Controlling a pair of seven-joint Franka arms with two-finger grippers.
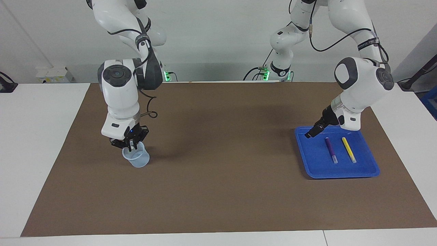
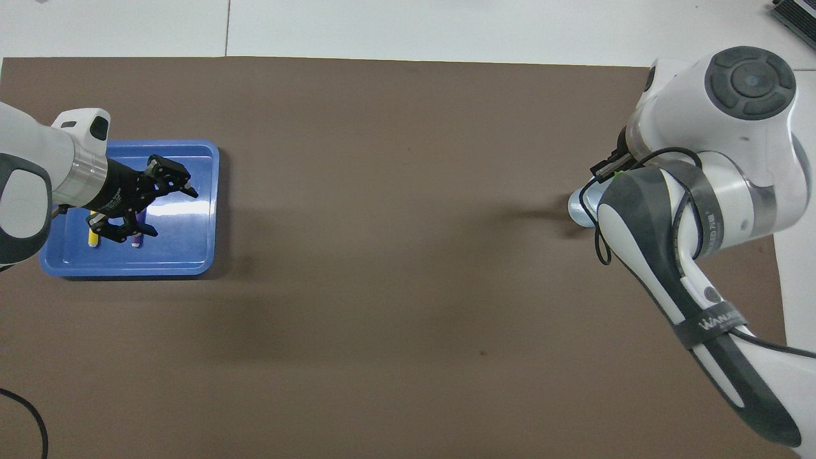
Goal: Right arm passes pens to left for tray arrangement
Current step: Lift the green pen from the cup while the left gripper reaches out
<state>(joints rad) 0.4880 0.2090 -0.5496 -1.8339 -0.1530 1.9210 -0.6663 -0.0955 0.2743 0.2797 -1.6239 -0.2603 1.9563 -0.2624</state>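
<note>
Your purple pen (image 1: 330,148) and yellow pen (image 1: 348,149) lie parallel, pale caps pointing away from the robots, in the bright blue tray (image 1: 341,172) at the left arm's end of the tabletop (image 1: 222,191). The left tool (image 1: 308,134) hangs over the tray's rim, fingers spread wide. The right tool (image 1: 130,147), shut, dips into the clear cup (image 1: 137,160); whether it grips anything you cannot tell. Between cup and tray, open brown mat.

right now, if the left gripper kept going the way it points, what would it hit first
Probably the blue tray. The left gripper, open, slants down over the tray's corner nearest the robots, beside the purple pen. Its line looks set to meet tray floor or rim; depth is unclear.
</note>
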